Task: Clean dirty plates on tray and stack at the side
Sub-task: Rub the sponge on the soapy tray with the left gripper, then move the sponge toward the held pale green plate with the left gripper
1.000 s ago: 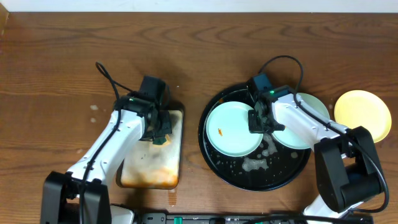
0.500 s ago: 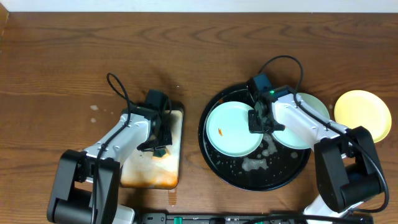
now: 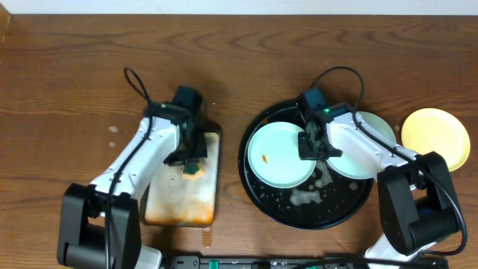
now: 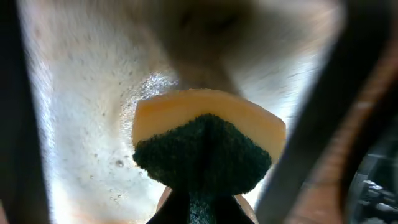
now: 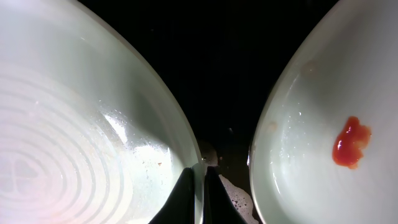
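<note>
Two mint-blue plates lie on the round black tray (image 3: 280, 205). One has an orange smear (image 3: 272, 157) and shows at the right of the right wrist view (image 5: 311, 124). The other (image 3: 373, 134) shows at the left of that view (image 5: 81, 124). My right gripper (image 3: 311, 143) (image 5: 200, 180) is shut on this second plate's rim, between the two plates. A yellow plate (image 3: 435, 134) lies on the table right of the tray. My left gripper (image 3: 191, 158) (image 4: 202, 202) is shut on a yellow-and-green sponge (image 4: 205, 149) over a rectangular metal tray.
The rectangular metal tray (image 3: 179, 198) is wet and orange-stained at its near end. Foam and droplets (image 3: 306, 196) lie on the black tray's near part. Small crumbs (image 3: 112, 131) sit on the wooden table at the left.
My left gripper moved the sponge a little toward the near end of the metal tray and back. The right gripper and the plates have not moved.
</note>
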